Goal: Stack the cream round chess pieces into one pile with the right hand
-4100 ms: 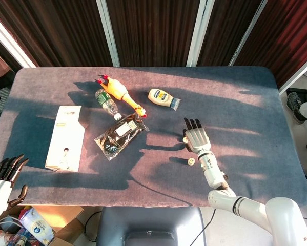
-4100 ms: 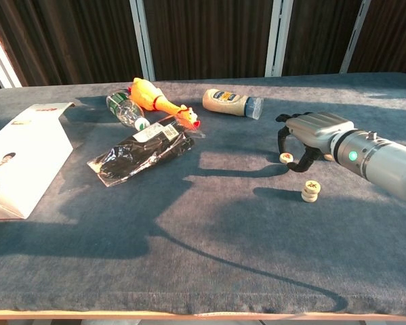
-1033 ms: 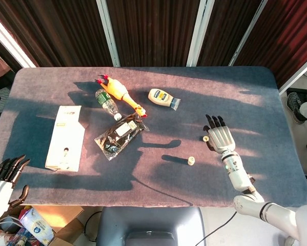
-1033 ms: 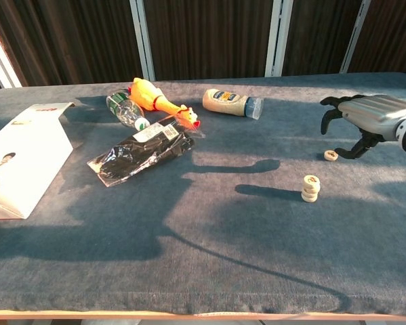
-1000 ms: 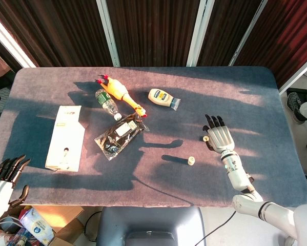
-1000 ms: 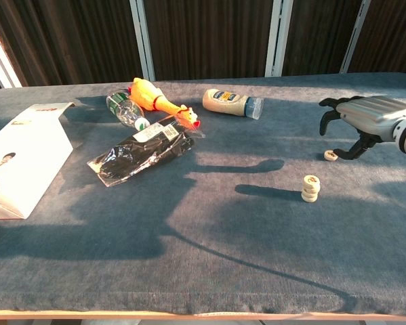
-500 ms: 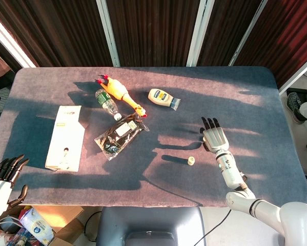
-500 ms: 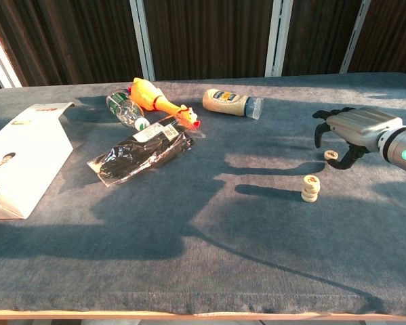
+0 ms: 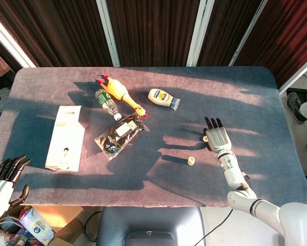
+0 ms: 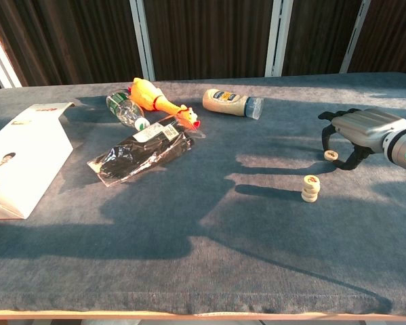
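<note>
A short stack of cream round chess pieces (image 10: 311,188) stands on the grey table (image 10: 209,271); the head view shows the stack (image 9: 191,161) too. One single cream piece (image 10: 331,155) lies flat on the cloth behind and to the right of it. My right hand (image 10: 357,137) hovers over that piece with its fingers arched down around it. Fingertips are close beside the piece and the thumb tip is right at it too. In the head view the right hand (image 9: 216,137) shows palm down, with the lone piece (image 9: 205,138) at its left edge. My left hand (image 9: 4,177) hangs empty off the table's near left corner.
At the back left lie an orange rubber chicken (image 10: 158,101), a plastic bottle (image 10: 125,110), a black packet (image 10: 143,152) and a white box (image 10: 23,156). A mayonnaise bottle (image 10: 231,103) lies on its side at the back centre.
Since four seconds ago my right hand has shifted right to the single piece, and another piece has joined the stack. In the last second the hand drifted left over the piece, then slightly back; the stack stayed still.
</note>
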Controlling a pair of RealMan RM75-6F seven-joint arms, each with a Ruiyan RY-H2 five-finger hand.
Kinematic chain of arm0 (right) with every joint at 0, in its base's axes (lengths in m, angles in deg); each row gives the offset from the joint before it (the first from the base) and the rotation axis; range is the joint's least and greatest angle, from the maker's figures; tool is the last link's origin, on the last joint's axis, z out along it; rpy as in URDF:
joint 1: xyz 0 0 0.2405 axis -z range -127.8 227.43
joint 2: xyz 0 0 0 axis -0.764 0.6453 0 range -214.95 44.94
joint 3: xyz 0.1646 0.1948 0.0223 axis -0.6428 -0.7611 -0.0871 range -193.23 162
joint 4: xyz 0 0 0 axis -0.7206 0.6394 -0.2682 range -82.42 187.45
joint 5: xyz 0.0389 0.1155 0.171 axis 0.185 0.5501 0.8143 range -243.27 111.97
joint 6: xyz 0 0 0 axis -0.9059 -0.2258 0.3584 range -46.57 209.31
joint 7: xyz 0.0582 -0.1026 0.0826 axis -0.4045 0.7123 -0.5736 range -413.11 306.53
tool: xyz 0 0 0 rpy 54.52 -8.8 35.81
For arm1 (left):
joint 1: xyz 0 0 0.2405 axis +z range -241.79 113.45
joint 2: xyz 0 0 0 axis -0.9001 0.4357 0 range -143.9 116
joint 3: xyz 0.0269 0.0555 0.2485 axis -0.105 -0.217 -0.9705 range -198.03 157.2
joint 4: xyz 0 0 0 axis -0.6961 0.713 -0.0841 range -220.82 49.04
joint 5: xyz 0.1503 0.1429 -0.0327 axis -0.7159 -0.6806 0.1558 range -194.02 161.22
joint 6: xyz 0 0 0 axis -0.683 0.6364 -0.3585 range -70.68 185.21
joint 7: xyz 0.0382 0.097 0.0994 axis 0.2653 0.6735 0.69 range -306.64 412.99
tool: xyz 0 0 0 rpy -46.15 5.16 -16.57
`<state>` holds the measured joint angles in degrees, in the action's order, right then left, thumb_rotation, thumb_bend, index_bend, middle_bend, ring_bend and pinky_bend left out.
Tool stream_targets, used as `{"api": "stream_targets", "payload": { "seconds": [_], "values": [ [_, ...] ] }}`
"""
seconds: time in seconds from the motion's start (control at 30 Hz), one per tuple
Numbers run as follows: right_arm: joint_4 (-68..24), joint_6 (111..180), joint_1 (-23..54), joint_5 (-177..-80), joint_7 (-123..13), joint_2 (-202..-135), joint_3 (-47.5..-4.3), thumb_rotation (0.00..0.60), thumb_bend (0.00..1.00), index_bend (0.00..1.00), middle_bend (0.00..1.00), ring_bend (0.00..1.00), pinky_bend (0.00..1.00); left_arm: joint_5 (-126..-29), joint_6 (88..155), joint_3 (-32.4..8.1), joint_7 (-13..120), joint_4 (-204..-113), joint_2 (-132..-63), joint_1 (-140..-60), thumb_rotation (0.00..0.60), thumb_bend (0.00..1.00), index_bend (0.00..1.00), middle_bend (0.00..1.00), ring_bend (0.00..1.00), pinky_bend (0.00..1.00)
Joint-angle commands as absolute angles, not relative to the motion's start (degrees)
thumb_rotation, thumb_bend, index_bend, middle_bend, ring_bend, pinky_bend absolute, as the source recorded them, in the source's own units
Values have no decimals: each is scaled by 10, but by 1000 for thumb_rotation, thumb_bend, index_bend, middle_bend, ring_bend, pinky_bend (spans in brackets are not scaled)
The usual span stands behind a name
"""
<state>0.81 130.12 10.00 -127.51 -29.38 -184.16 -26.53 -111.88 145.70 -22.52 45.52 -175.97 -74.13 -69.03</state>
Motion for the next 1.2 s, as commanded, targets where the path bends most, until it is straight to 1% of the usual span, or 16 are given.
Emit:
{"api": "stream_targets", "payload": {
  "seconds": [0.03,0.3,0.43,0.6,0.73,0.83,1.03,1.2],
  "values": [
    [9,1301,100,-1276,-295,-1842,-266,600,500,553,58,0,60,-1119,1457,-225,455,-1760,-742,-690,600,540,0,0,0,34],
    [8,1306,101,-1275,-290,-1842,-267,600,501,606,57,0,74,-1119,1458,-225,454,-1758,-742,-690,600,538,0,0,0,34],
    [-10,1321,106,-1285,-296,-1835,-267,600,500,623,57,0,75,-1119,1458,-225,454,-1759,-742,-690,600,539,0,0,0,34],
    [-75,1364,121,-1323,-319,-1805,-259,600,500,624,57,0,76,-1118,1458,-225,455,-1759,-742,-690,600,538,0,0,0,34],
    [-151,1406,138,-1364,-336,-1766,-246,600,501,629,57,0,76,-1119,1459,-225,456,-1759,-742,-690,600,539,0,0,0,34],
    [-201,1423,149,-1390,-343,-1740,-233,600,500,629,57,0,76,-1119,1459,-225,458,-1759,-743,-690,600,539,0,0,0,34],
    [-264,1424,160,-1417,-341,-1705,-205,600,500,628,57,0,77,-1120,1460,-225,459,-1759,-743,-690,600,538,0,0,0,34],
    [-278,1413,161,-1422,-331,-1701,-195,600,500,627,57,0,77,-1120,1460,-225,459,-1759,-743,-690,600,538,0,0,0,34]
  ]
}}
